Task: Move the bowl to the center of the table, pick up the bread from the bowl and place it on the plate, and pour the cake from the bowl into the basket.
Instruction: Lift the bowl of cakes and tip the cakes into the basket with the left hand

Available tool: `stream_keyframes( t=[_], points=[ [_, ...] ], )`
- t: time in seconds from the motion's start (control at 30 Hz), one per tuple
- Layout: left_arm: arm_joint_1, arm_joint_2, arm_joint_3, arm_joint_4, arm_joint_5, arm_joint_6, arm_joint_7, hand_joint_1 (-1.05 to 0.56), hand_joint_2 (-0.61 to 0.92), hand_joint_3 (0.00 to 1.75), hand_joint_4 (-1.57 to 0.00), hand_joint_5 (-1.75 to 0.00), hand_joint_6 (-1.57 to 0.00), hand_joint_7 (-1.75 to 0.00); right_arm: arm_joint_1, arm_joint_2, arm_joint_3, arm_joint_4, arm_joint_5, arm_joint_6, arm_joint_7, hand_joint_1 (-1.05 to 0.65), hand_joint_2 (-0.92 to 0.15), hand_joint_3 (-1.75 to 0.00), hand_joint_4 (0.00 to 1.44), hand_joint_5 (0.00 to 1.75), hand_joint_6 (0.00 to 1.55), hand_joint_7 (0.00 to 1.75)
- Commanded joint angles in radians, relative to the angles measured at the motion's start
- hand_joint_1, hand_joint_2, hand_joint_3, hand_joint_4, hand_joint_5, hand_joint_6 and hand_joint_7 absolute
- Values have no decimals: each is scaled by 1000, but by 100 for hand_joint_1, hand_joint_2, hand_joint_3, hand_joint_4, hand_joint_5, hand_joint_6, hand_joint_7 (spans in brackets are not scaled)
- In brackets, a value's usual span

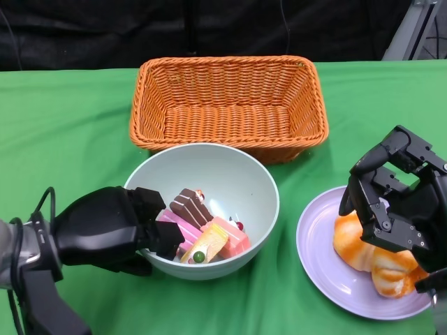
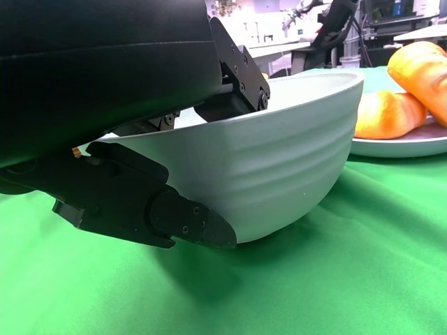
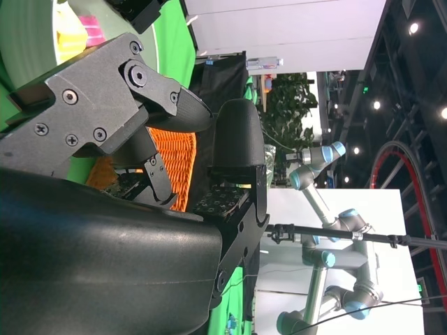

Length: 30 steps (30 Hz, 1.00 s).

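At lower left our left hand [image 1: 115,227] grips the bowl's [image 1: 241,178] rim, cake pieces [image 1: 202,230] inside. Behind stands the basket [image 1: 228,105]. Lower right, our right hand [image 1: 398,199] hovers, fingers closed, over bread [image 1: 356,248] on the plate [image 1: 318,258].

Pale bowl [image 1: 237,183] holds cake slices [image 1: 206,230]; bread [image 1: 370,255] lies on plate [image 1: 318,258]; basket [image 1: 229,105] behind.

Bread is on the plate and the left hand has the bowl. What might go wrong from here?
The left hand grips the bowl at one spot on its rim only, so it may slip or twist when lifted to pour. The cake pieces sit loose and could land short of the basket. The right hand hangs well above the bread on the plate and might knock it.
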Motion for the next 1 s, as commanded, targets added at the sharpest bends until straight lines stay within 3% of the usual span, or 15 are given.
stream_keyframes(
  t=[0.03,0.43,0.73,0.83,0.9,1.0],
  points=[
    [2,44,3,-21,5,-35,35,-20,92,11,-65,-175,-48,-174,2,-7,-7,3,1,-9,-3,-17,-56,-104,70,172,60,143],
    [50,114,83,-155,-34,-133,90,-20,92,38,-71,-175,-48,-175,-9,-15,-11,24,-7,-16,5,-17,-55,-103,71,173,61,144],
    [85,147,214,-230,-124,-236,-31,-28,92,36,-72,-175,-47,-175,-16,-14,-12,37,-13,-16,6,-17,-54,-103,70,173,60,143],
    [90,142,272,-230,-187,-263,-111,-20,92,37,-73,-175,-61,-157,-18,-15,-11,44,-12,-13,12,-17,-54,-102,71,172,61,143],
    [92,133,305,-223,-223,-277,-161,-21,92,27,-73,-175,-73,-136,-18,-16,-9,46,-17,-15,15,-16,-55,-102,71,172,61,142],
    [105,127,344,-226,-258,-288,-226,-21,92,24,-73,-175,-76,-130,-18,-15,-10,48,-19,-16,18,-15,-55,-103,71,172,61,142]
  ],
)
